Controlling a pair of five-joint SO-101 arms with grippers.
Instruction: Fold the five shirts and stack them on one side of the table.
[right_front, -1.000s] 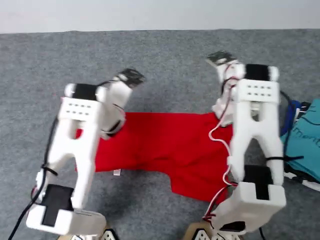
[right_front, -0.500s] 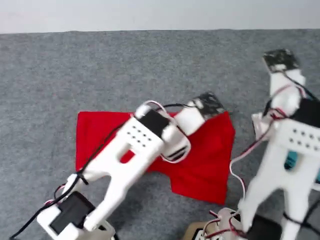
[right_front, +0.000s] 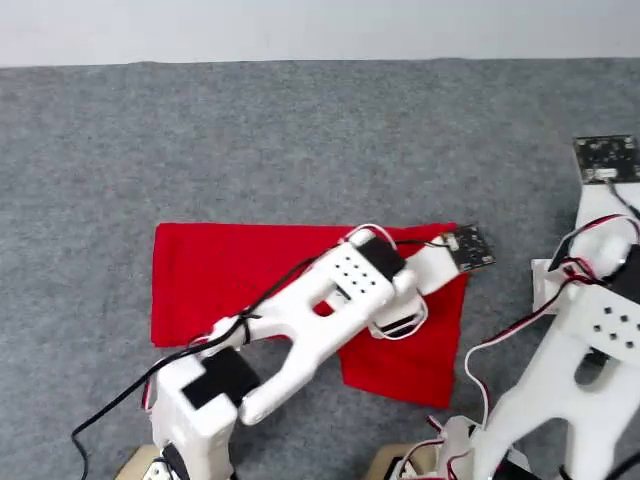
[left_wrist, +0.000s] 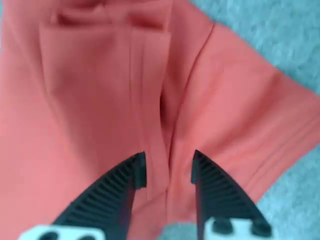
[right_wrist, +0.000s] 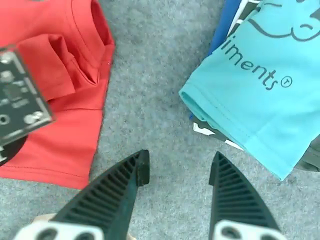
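Note:
A red shirt (right_front: 230, 280) lies partly folded on the grey table, with a flap hanging toward the near edge on the right. My left arm (right_front: 345, 290) stretches across it to its right end. In the left wrist view my left gripper (left_wrist: 168, 167) is open just above creased red cloth (left_wrist: 90, 100), with nothing between its fingers. My right gripper (right_wrist: 180, 167) is open over bare grey table, between the red shirt's collar end (right_wrist: 55, 65) and a folded teal shirt (right_wrist: 260, 75). The teal shirt tops a stack, with a blue shirt (right_wrist: 227, 25) under it.
My right arm (right_front: 600, 330) stands at the table's right edge. The left arm's camera board (right_wrist: 20, 95) sits close to the right gripper. The grey table (right_front: 300, 130) is open behind the red shirt and to its left.
My left arm has swung from the shirt's left end across to its right end. My right arm has moved right, off the red shirt and toward the stack.

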